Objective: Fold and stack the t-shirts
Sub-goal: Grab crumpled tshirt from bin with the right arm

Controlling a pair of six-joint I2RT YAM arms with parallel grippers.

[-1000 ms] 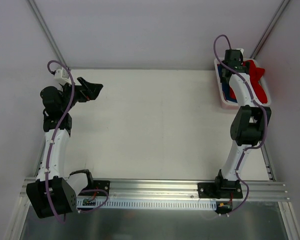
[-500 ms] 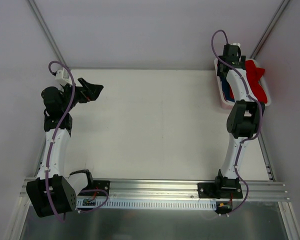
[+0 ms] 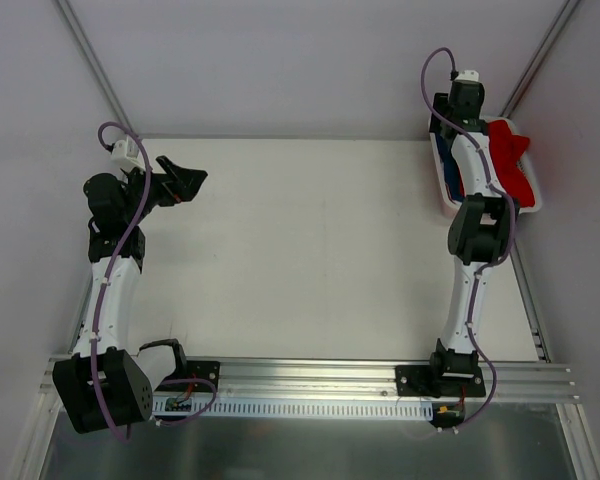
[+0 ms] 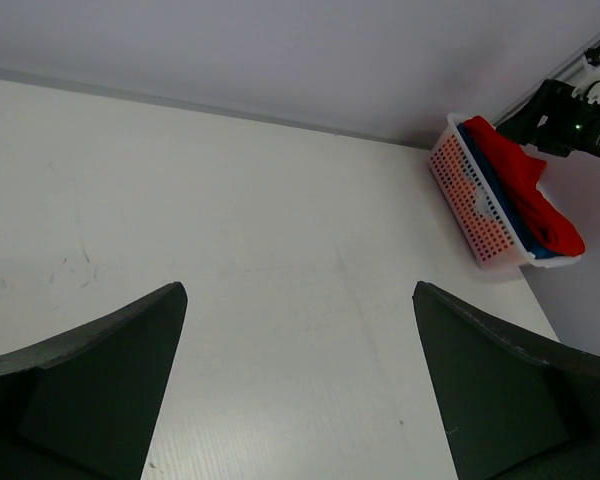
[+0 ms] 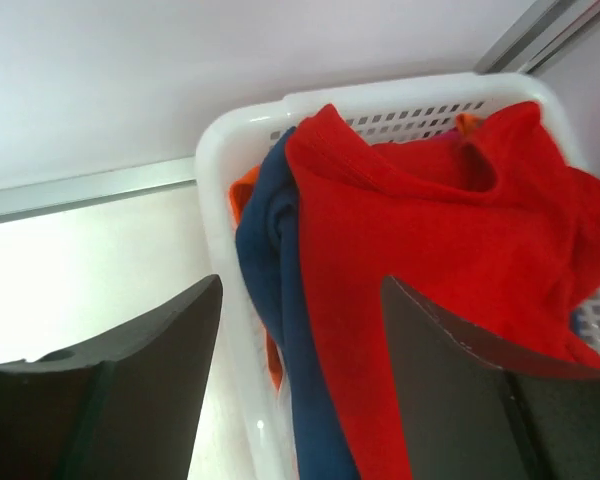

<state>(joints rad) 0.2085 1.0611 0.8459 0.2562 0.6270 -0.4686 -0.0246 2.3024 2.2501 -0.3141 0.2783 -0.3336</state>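
Note:
The t-shirts lie bunched in a white slatted basket (image 3: pixel 448 200) at the table's far right corner. The red t-shirt (image 5: pixel 430 230) is on top and the blue t-shirt (image 5: pixel 270 250) runs along its left edge. My right gripper (image 5: pixel 300 282) hangs open just above them, its jaws straddling the blue fold and the red cloth's edge, with nothing clamped. In the top view the right arm (image 3: pixel 470 150) covers much of the basket, with the red t-shirt (image 3: pixel 513 165) showing beside it. My left gripper (image 3: pixel 185 180) is open and empty over the far left of the table.
A scrap of orange cloth (image 5: pixel 245 187) shows inside the basket rim (image 5: pixel 220 140). The basket (image 4: pixel 470 205) stands against the right frame rail. White walls close the back and sides of the table (image 3: pixel 300 250).
The right arm has stretched farther back over the basket, and its jaws have narrowed a little. The left arm has stayed still.

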